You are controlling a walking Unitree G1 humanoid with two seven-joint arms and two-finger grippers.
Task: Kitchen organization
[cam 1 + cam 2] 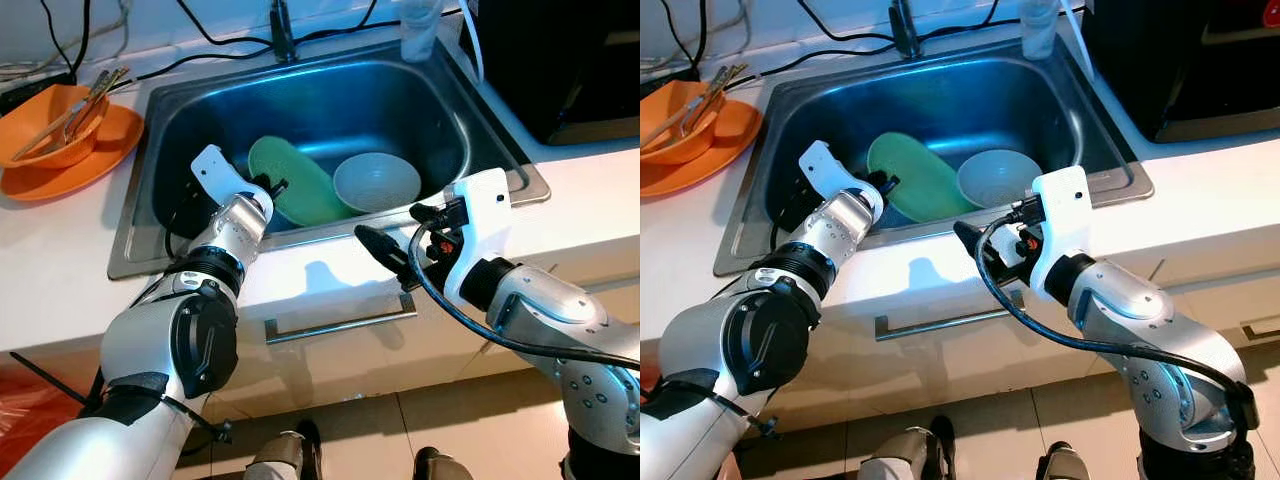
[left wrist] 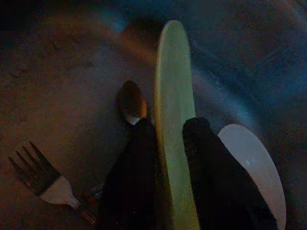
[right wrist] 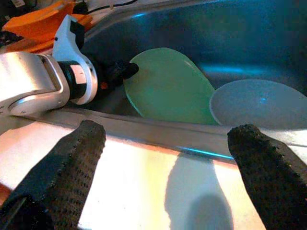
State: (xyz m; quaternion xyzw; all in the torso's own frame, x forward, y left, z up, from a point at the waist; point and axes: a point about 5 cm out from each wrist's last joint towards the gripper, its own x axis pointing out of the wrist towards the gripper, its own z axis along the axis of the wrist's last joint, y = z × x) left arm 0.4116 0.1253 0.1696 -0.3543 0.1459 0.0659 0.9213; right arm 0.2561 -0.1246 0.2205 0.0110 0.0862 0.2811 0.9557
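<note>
A green plate [image 1: 295, 180] stands tilted on its edge in the steel sink [image 1: 330, 100]. My left gripper [image 1: 268, 187] reaches down into the sink and is shut on the plate's rim. In the left wrist view the plate [image 2: 173, 96] runs edge-on between the two black fingers [image 2: 136, 158]. A white bowl [image 1: 377, 182] lies beside the plate, to its right. My right gripper [image 3: 168, 139] is open at the counter's front strip, just before the sink, with nothing between its fingers. A spoon [image 2: 132, 103] and a fork [image 2: 45, 184] lie on the sink floor by the plate.
An orange bowl [image 1: 55, 125] with metal cutlery sits on an orange plate [image 1: 90, 165] on the counter at the left. The faucet [image 1: 283, 35] and a clear cup [image 1: 418, 30] stand behind the sink. A black appliance [image 1: 560, 60] is at the right. Cables trail along the back.
</note>
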